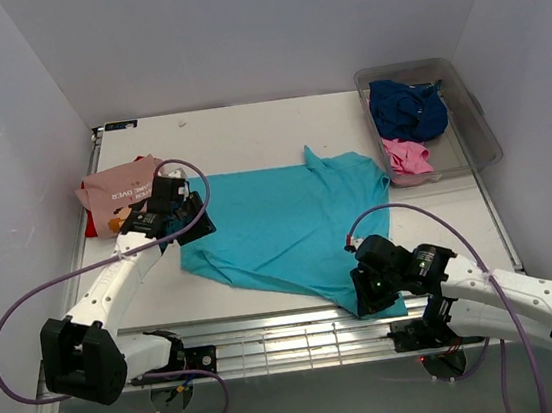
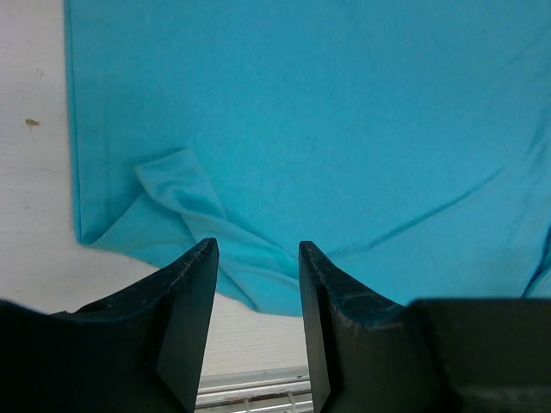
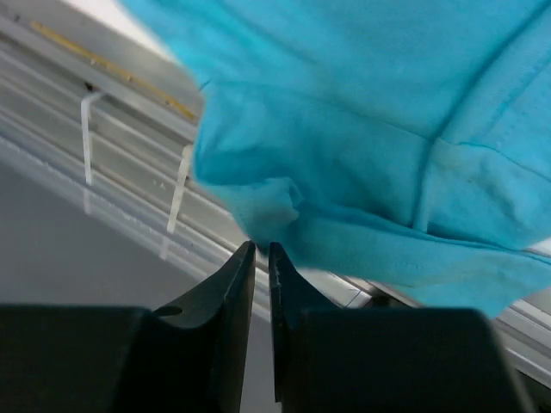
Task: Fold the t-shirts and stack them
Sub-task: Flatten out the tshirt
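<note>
- The turquoise t-shirt lies spread in the middle of the desk; its near right corner hangs over the near edge
- The left hand hovers at the shirt's left edge, fingers apart over a small turned-over flap
- The right hand has its fingers drawn almost together, pinching that near right corner
- A salmon-pink t-shirt lies folded at far left, atop a red t-shirt
- The tub at far right holds a navy t-shirt and a bright pink t-shirt
</note>
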`<action>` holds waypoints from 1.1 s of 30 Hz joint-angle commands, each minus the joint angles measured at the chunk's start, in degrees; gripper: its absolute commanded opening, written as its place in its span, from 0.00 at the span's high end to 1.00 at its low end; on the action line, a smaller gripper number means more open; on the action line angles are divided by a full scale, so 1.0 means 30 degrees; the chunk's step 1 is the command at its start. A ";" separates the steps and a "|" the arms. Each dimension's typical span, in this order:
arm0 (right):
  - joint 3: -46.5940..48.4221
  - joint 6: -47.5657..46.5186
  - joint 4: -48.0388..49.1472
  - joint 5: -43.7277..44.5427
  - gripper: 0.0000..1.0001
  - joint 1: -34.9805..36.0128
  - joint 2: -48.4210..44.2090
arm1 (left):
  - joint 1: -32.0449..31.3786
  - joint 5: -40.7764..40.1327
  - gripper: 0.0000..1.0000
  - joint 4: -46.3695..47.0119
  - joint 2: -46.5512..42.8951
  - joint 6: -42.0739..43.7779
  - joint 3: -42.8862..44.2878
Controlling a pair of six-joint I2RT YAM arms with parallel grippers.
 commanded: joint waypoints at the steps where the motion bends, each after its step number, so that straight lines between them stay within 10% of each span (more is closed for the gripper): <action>1: -0.0196 0.1113 -0.0529 -0.1307 0.81 0.0846 -0.0758 | -0.0006 0.0780 0.47 0.0768 0.0183 0.0141 0.0492; 8: 0.1794 -0.0147 -0.0908 0.0672 0.54 0.0935 0.0087 | -0.0006 0.1021 0.47 0.1616 0.1732 0.0287 0.0962; 22: 0.4900 0.0615 0.1639 0.5252 0.73 0.0906 0.7730 | -0.0006 -0.1235 0.55 0.2384 0.6276 0.1664 0.1780; 33: 0.7713 -0.0820 0.1610 0.6162 0.75 0.0730 1.1570 | -0.0267 0.0113 0.61 -0.0402 0.1799 0.0146 -0.1613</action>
